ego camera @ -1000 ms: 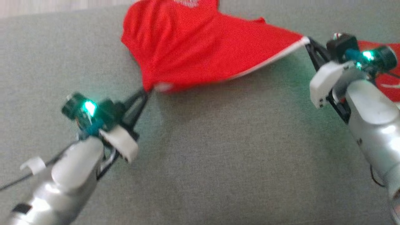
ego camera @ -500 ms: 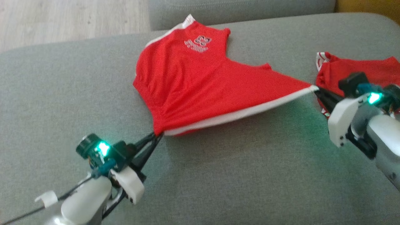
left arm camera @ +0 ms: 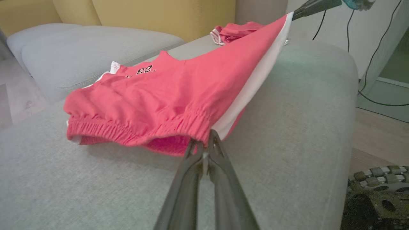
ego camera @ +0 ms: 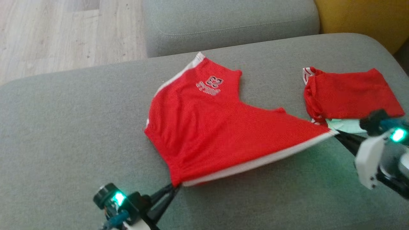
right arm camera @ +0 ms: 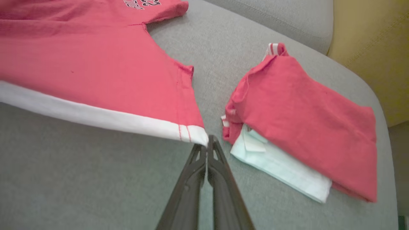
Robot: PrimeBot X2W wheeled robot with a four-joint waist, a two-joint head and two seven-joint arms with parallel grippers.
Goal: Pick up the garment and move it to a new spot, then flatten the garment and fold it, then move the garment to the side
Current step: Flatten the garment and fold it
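Pale cloth (right arm camera: 281,174) mostly under the folded red garment (right arm camera: 303,127); lettering (ego camera: 207,89) on the shorts (ego camera: 223,134) too small, blurred

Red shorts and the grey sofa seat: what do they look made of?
Red shorts: thin soft knit, probably polyester, matte; it drapes and puckers, with a gathered elastic waistband and a white side stripe. Grey sofa seat: woven upholstery, matte, heathered; coarse weave texture shows close up. Exact fibre unclear.
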